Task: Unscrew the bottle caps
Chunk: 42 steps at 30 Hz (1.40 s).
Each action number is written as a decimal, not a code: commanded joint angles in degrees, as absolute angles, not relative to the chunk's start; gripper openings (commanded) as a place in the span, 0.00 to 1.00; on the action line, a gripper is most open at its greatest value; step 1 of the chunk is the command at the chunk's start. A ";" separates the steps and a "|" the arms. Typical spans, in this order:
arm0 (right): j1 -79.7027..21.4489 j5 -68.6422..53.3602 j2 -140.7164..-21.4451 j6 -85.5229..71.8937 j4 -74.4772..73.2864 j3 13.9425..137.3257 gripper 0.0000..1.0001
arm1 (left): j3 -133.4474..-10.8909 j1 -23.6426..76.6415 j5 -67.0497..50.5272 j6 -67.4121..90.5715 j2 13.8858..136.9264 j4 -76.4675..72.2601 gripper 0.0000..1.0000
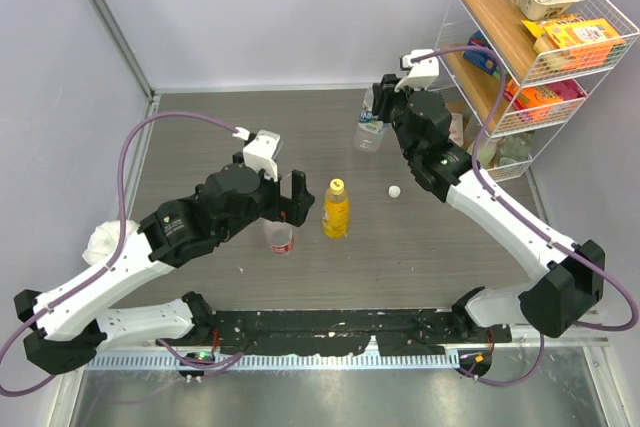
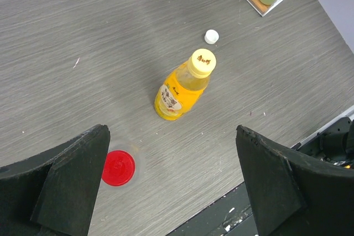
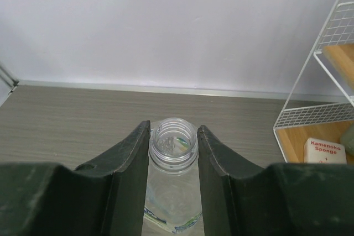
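Top view: overhead, far. Left wrist: downward, sharing yellow bottle (image 2: 180, 89). Right wrist: level, close.

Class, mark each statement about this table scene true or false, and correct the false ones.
1. The yellow bottle has its yellow cap on. True.
2. The white cap sits on the clear bottle. False: it lies on the table, and the bottle's neck is open.
3. The left fingers clamp the red cap. False: they are spread wide apart.
4. The right fingers flank the clear bottle's neck. True.
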State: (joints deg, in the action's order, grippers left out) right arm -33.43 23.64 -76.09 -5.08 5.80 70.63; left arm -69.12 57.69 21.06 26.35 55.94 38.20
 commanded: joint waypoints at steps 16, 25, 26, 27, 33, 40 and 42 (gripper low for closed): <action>-33.75 39.28 -88.59 -0.44 26.62 65.23 0.01 | -69.61 57.92 23.55 22.41 55.19 36.73 1.00; -33.75 43.41 -91.67 -2.63 30.32 60.21 0.01 | -70.14 57.92 24.35 22.41 54.49 38.50 1.00; -33.84 43.68 -92.02 -3.07 30.24 59.94 0.02 | -70.14 57.92 24.35 22.59 54.49 38.67 1.00; -33.75 43.86 -92.11 -3.77 29.71 59.42 0.02 | -70.22 57.92 24.17 22.67 54.49 38.85 1.00; -33.75 44.38 -91.50 -7.38 28.04 57.13 0.12 | -69.79 57.92 23.73 22.85 54.67 38.85 1.00; -33.75 42.63 -90.62 -8.09 26.46 57.04 0.43 | -69.79 57.92 24.08 22.94 54.76 38.94 1.00; -33.75 42.45 -90.35 -8.17 24.88 57.91 0.53 | -69.79 57.92 24.00 23.03 54.67 39.11 1.00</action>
